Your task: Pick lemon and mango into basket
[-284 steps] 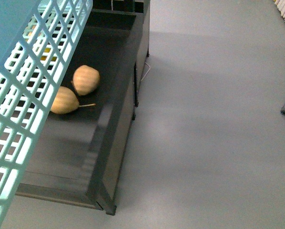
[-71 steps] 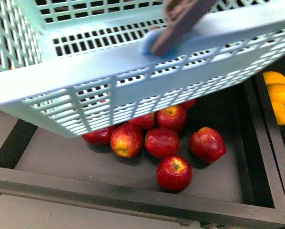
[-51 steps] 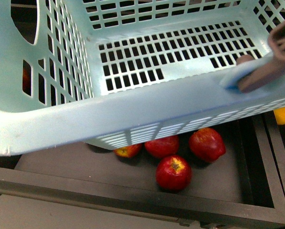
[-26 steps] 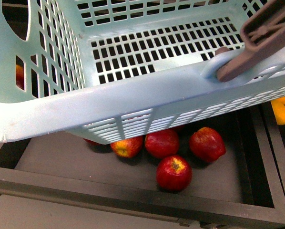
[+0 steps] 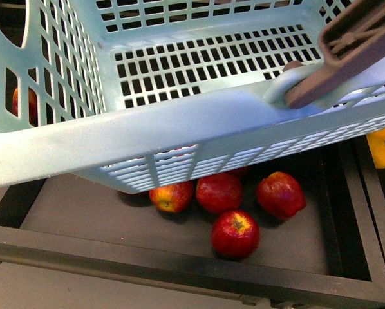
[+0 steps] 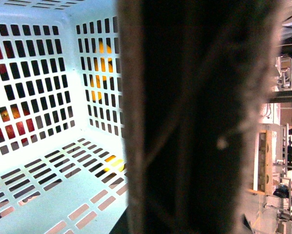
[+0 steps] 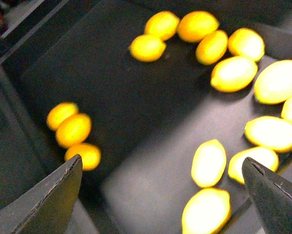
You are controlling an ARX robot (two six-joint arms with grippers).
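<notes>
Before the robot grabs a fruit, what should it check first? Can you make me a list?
1. Basket empty and ready: ok. The basket holds nothing yet.
2. Hold on the basket handle: cannot tell. It fills the left wrist view, and no fingers show.
3. Right gripper open: ok. Its fingers stand wide apart.
4. Fruit under the right gripper: ok. Yellow fruits lie in the dark tray below it.
5. Lemon told apart from mango: ok. The right wrist view shows the pointed tips of lemons.
</notes>
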